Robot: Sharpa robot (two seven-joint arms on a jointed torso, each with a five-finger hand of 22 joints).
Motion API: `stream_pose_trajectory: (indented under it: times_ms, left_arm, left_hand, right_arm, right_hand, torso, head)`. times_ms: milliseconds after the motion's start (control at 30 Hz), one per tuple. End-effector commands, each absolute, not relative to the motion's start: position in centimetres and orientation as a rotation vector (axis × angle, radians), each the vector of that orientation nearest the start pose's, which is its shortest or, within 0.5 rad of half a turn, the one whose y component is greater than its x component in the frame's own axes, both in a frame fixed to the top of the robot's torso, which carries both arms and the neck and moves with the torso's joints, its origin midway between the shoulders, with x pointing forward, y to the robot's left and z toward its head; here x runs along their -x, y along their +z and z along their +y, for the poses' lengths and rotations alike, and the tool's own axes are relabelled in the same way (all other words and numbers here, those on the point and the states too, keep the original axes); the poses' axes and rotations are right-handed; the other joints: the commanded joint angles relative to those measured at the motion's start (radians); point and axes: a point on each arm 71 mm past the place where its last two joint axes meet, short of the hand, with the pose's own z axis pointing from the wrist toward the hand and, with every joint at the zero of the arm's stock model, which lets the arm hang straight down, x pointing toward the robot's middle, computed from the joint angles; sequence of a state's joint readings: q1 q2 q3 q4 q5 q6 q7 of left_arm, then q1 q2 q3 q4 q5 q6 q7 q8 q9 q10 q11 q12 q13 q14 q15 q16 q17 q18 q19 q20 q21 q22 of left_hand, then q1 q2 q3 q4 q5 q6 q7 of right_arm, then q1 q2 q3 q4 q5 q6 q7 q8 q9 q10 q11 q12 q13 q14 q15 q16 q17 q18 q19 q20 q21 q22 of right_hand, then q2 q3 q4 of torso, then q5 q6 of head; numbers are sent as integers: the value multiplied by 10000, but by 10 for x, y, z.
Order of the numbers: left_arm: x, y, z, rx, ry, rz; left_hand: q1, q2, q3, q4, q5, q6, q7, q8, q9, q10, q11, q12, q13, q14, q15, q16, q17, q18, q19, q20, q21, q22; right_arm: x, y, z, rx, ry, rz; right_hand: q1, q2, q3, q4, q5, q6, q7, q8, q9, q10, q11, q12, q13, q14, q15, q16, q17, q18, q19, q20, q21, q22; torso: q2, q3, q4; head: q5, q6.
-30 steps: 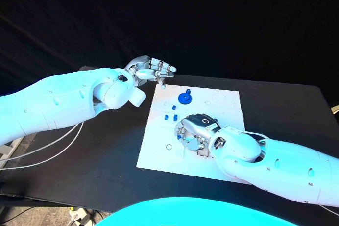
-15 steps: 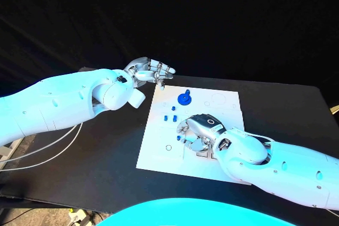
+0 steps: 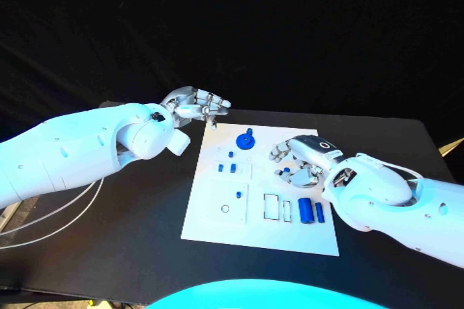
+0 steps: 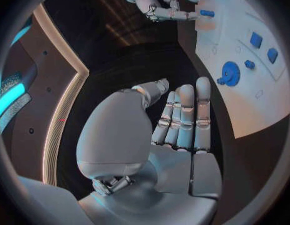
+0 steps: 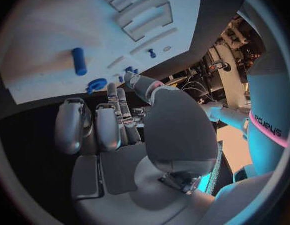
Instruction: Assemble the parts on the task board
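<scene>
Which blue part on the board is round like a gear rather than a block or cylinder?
The gear at the board's far edge, near the left hand; the others are small blocks or cylinders.

The task board [image 3: 218, 222] is a plain white plate, marked with faint outlined rectangles and small circles, lying on a black table [image 3: 116, 242]. On it the parts are blue: a round blue knob [image 3: 245, 141], small blue pegs [image 3: 226, 167], and two darker blue cylinders [image 3: 311, 210] lying side by side. Both arms are white, tinted pale cyan under the light. The left hand [image 3: 196, 106] and the right hand [image 3: 300, 163] are silver-grey metal, with darker grey pads across the palm.
</scene>
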State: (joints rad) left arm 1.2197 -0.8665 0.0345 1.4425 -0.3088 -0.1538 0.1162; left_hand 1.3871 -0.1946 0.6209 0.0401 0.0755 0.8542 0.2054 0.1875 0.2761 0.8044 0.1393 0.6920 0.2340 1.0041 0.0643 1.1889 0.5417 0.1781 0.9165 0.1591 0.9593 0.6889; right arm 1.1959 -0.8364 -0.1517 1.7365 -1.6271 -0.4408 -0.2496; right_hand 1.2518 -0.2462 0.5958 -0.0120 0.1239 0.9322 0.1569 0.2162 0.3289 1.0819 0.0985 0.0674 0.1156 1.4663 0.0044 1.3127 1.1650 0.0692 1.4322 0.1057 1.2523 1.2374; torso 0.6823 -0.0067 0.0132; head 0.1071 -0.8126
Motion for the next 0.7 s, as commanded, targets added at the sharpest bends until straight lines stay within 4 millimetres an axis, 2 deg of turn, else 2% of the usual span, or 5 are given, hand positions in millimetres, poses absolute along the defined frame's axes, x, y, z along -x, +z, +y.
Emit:
stream_pose_trajectory:
  times_ms: [33, 267, 367, 400, 700]
  left_arm:
    - [-510, -160, 233, 8713, -13776, 16958]
    - [-510, -160, 233, 8703, -13789, 16971]
    - [-510, -161, 233, 8702, -13791, 16984]
    - [-510, -161, 233, 8703, -13790, 16989]
    - [-510, -161, 233, 8709, -13779, 17009]
  left_hand:
    - [-39, 58, -29, 48, -30, -7, 20, -54, -14, -50, -1, 41, -19, 58, 7, 69, 17, 73, 63, -3, 7, -12]
    - [-39, 58, -29, 48, -30, -7, 20, -54, -14, -50, -1, 41, -19, 58, 7, 69, 17, 73, 63, -3, 7, -12]
    - [-39, 58, -29, 48, -30, -7, 20, -54, -14, -50, -1, 41, -19, 58, 7, 69, 17, 73, 63, -3, 7, -12]
    - [-39, 58, -29, 48, -30, -7, 20, -54, -14, -50, -1, 41, -19, 58, 7, 69, 17, 73, 63, -3, 7, -12]
    - [-39, 58, -29, 48, -30, -7, 20, -54, -14, -50, -1, 41, -19, 58, 7, 69, 17, 73, 63, -3, 7, -12]
  right_arm:
    - [-427, -197, -152, 2740, 7109, 16733]
    - [-440, -197, -167, 3197, 6355, 17030]
    - [-443, -201, -169, 3341, 6121, 17297]
    - [-444, -202, -169, 3387, 6042, 17399]
    - [-447, -215, -168, 3633, 5572, 18098]
  right_hand:
    - [74, -41, -354, 53, -19, -192, -56, -135, -25, -333, 18, 42, -87, 257, 67, 68, -17, 183, -114, 31, -178, -173]
    - [588, 249, -1689, 250, -118, -340, -184, -368, -52, -803, 73, 307, -278, 247, 114, 158, -30, 188, -56, 69, -299, -241]
    - [777, 359, -2105, 388, -354, -348, -215, -440, -64, -873, 74, 451, -332, 245, 119, 189, -41, 185, -27, 72, -310, -234]
    - [901, 425, -2349, 499, -598, -369, -245, -498, -75, -876, 55, 574, -360, 241, 115, 205, -56, 180, 0, 65, -297, -209]
    - [987, 631, -2390, 727, -698, -239, -193, -521, -64, -507, -46, 970, -333, 214, 28, 173, -159, 165, 67, 3, -248, -136]
  torso:
    - [5, 1, 13]
    - [21, 7, 31]
    - [21, 11, 41]
    - [18, 7, 42]
    - [13, 3, 32]
  head:
    - [-120, 85]
    - [-161, 131]
    - [-170, 130]
    - [-174, 126]
    - [-149, 82]
